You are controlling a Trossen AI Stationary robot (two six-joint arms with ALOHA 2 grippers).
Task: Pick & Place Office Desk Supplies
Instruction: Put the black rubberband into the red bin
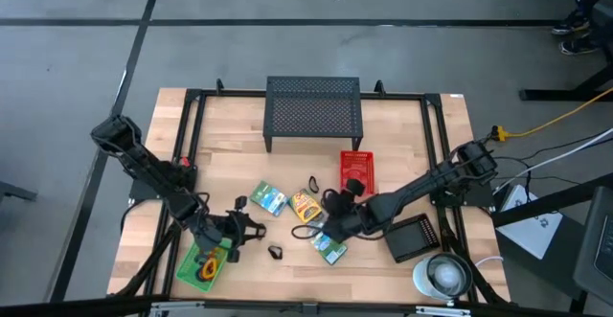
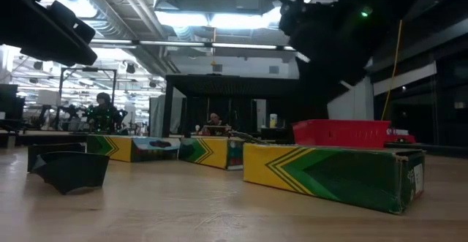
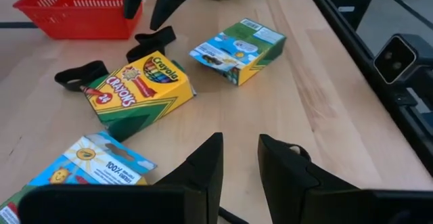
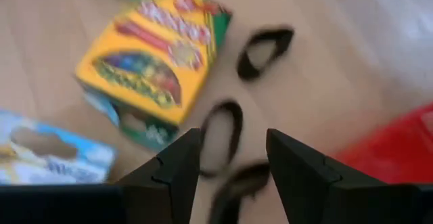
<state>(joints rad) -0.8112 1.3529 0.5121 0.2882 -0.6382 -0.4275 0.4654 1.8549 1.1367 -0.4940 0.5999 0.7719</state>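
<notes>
A yellow crayon box (image 1: 305, 205) lies at mid-table, with a blue-green packet (image 1: 268, 199) to its left and another (image 1: 330, 248) nearer the front edge. A green basket with coloured loops in it (image 1: 206, 262) lies at the front left. Black clips lie loose on the wood (image 1: 275, 252) (image 1: 313, 183). My left gripper (image 1: 251, 229) is low near the front left, nearly closed, pointing at the crayon box (image 3: 139, 85). My right gripper (image 1: 330, 202) hovers open and empty (image 4: 233, 156) over a black clip (image 4: 223, 136), beside the crayon box (image 4: 152, 61).
A red basket (image 1: 356, 171) stands just behind my right gripper. The black mesh stand (image 1: 313, 111) is at the table's far middle. A black flat object (image 1: 412, 236) and a round white object (image 1: 441, 274) sit at the front right. Black frame rails run along both sides.
</notes>
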